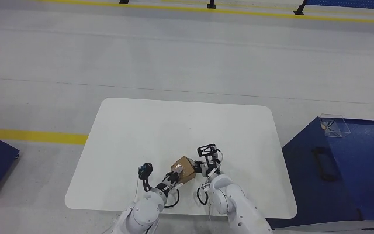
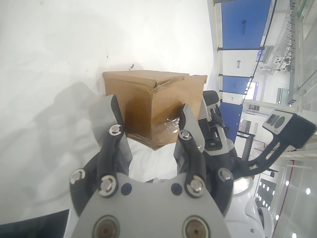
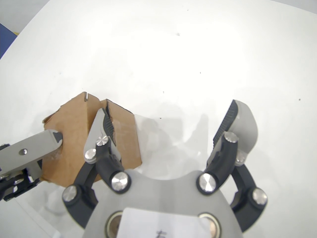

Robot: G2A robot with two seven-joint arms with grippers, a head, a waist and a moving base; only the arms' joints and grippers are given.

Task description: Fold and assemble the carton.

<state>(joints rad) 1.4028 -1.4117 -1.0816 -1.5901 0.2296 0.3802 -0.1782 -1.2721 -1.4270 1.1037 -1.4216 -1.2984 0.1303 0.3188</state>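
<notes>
A small brown corrugated-cardboard carton [image 1: 183,168] sits near the front edge of the white, round-cornered table [image 1: 175,128], close to the robot and between its two arms. It is partly erected: its walls stand, one top corner is crumpled, and a strip of clear tape [image 2: 171,125] crosses a lower face. The left gripper [image 2: 149,102] straddles a vertical corner of the carton. One of its fingers lies on each adjoining wall and they appear clamped on it, so the left arm is the one with hold of the work. The right gripper [image 3: 169,107] is spread wide and holds nothing. Its inner finger [image 3: 102,125] rests against the carton's side, just by a raised flap with a small notch, while the outer finger hangs over bare table well apart from the cardboard. The carton therefore lies mostly to the right gripper's inner side, toward the left arm, with a side panel reaching between its jaws. The carton looks roughly cubic, and I cannot tell a long axis. The next move probably falls to the right arm: shifting sideways to press or pinch that upright flap while the left steadies the body.
</notes>
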